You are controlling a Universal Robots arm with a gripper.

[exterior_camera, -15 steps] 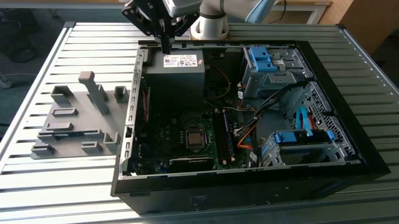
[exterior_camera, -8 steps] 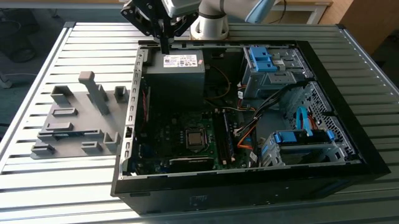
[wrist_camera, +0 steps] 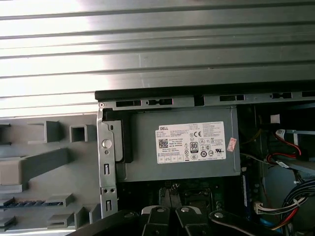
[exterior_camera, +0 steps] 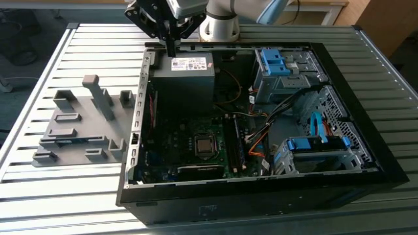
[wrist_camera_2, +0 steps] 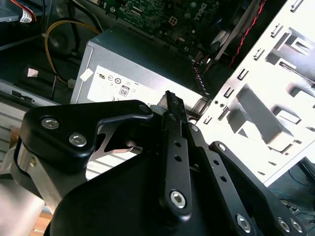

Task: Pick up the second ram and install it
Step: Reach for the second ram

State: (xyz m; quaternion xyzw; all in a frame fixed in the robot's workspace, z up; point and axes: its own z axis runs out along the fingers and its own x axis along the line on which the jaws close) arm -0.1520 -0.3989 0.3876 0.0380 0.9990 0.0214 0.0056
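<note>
The second ram [exterior_camera: 62, 142] is a thin blue-green strip lying in a slot of the grey holder plate [exterior_camera: 85, 127], on the exterior view's left outside the computer case. In the first wrist view it shows as a dark blue strip [wrist_camera: 24, 202] in the same holder [wrist_camera: 44, 162]. My gripper [exterior_camera: 171, 51] hangs over the far corner of the case beside the grey power supply [exterior_camera: 186, 73], well away from the ram. Its black fingers [wrist_camera_2: 170, 105] stand together, shut, with nothing between them. In the first wrist view the gripper [wrist_camera: 173, 215] shows at the bottom edge, below the power supply's label [wrist_camera: 193, 142].
The open case [exterior_camera: 365, 103] lies on a slatted metal table [exterior_camera: 58, 49]. Inside are the motherboard [exterior_camera: 196, 147] with its memory slots [exterior_camera: 233, 144], loose cables [exterior_camera: 261, 132] and blue drive bays [exterior_camera: 274, 61]. Upright grey blocks [exterior_camera: 98, 95] rise from the holder plate.
</note>
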